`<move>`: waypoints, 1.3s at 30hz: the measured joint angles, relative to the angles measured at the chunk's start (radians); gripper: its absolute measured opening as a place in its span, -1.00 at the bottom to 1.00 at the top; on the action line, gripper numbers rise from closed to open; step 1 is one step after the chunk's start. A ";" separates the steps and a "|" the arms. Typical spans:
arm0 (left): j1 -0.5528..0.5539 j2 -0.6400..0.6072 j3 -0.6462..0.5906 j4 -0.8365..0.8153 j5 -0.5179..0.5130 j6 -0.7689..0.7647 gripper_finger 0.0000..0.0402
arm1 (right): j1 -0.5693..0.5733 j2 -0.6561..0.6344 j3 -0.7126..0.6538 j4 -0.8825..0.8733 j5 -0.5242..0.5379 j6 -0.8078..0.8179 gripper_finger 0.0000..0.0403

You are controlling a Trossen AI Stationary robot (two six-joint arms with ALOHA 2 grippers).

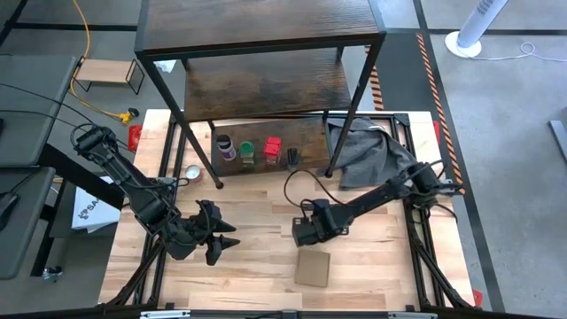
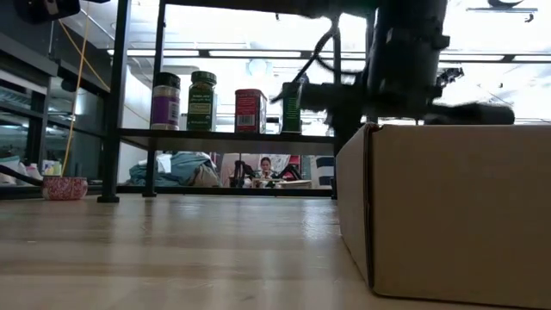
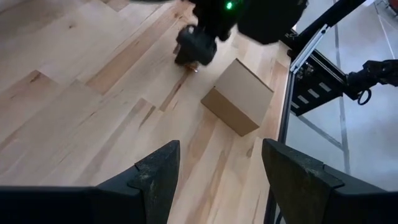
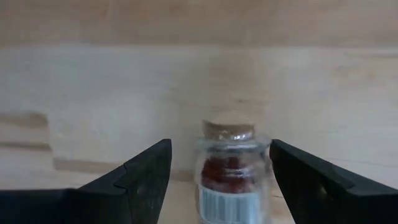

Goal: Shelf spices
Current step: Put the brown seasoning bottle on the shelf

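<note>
The shelf (image 1: 266,84) stands at the table's far side. On its lowest board (image 2: 224,135) stand the purple-lidded jar (image 2: 165,102), the green-lidded jar (image 2: 203,101), the red box (image 2: 250,110) and the dark container (image 2: 293,108). The pale spice is a small glass jar (image 4: 230,168) with a cork lid, red-brown contents and a barcode label. It shows best in the right wrist view, between the open fingers of my right gripper (image 1: 299,232), low over the table's middle. My left gripper (image 1: 223,241) hovers open to the left of it, holding nothing. My right gripper (image 4: 221,144) has its fingers on either side of the glass jar's body (image 4: 261,174). One finger (image 4: 292,168) stands right against the glass and the other stays a gap away. Whether it touches the jar, I cannot tell.
A brown cardboard box (image 1: 312,268) sits near the table's near edge, just in front of my right gripper, and blocks much of the low view. A small pink bowl (image 1: 192,173) stands by the shelf's left leg. Grey cloth (image 1: 368,151) lies at the far right.
</note>
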 joint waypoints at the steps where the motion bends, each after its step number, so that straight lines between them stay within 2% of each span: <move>1: 0.000 0.000 0.000 -0.001 0.000 -0.002 0.11 | -0.002 0.013 0.000 0.019 -0.014 -0.016 0.32; 5: 0.000 0.000 0.000 -0.001 0.000 -0.010 0.11 | 0.005 0.039 0.000 0.040 -0.033 -0.014 0.30; 7: 0.000 0.000 0.000 -0.001 0.000 -0.016 0.11 | 0.011 0.040 0.000 0.030 -0.020 -0.004 0.23; 12: 0.000 0.000 0.000 -0.001 -0.001 -0.016 0.11 | 0.015 0.041 0.000 0.009 0.010 -0.005 -0.19; 16: 0.000 0.000 0.000 -0.002 -0.001 -0.016 0.11 | 0.032 0.035 0.000 0.008 0.050 -0.004 -0.18; 19: 0.000 0.001 0.000 -0.002 -0.002 -0.005 0.11 | 0.070 -0.011 -0.001 0.005 0.202 0.004 -0.18; 22: 0.000 0.001 0.000 -0.008 -0.006 0.024 0.11 | 0.122 -0.067 0.002 -0.019 0.457 0.011 -0.18; 24: 0.000 0.001 0.000 -0.019 -0.024 0.041 0.11 | 0.142 -0.079 0.002 -0.083 0.597 0.074 -0.18; 27: -0.001 0.001 0.000 -0.055 -0.050 0.066 0.11 | 0.145 -0.080 0.000 -0.179 0.755 0.201 -0.18; 30: -0.005 0.001 0.000 -0.102 -0.069 0.085 0.11 | 0.113 -0.078 0.000 -0.229 0.896 0.231 -0.18; 35: -0.029 0.014 0.000 -0.187 -0.190 0.172 0.11 | 0.006 -0.076 0.000 -0.202 1.135 0.010 -0.18; 39: -0.031 0.016 0.000 -0.235 -0.256 0.197 0.11 | -0.092 -0.076 0.000 -0.155 1.208 -0.171 -0.18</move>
